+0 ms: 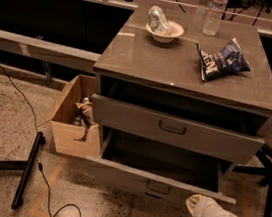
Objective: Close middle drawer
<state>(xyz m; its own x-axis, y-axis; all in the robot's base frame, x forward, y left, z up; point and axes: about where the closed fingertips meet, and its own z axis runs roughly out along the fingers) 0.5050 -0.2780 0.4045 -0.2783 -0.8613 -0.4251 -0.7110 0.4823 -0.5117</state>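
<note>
Grey metal middle drawer (126, 177) stood pulled out. White gripper (194, 204), lower right of frame, fingers pressed together, empty, sat by its front corner, presumably for pushing.

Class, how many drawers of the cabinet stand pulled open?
2: the upper drawer, slightly out, and the middle drawer below it, out farther. A third may be hidden lower down. The gripper is by the middle drawer's front corner.
</note>
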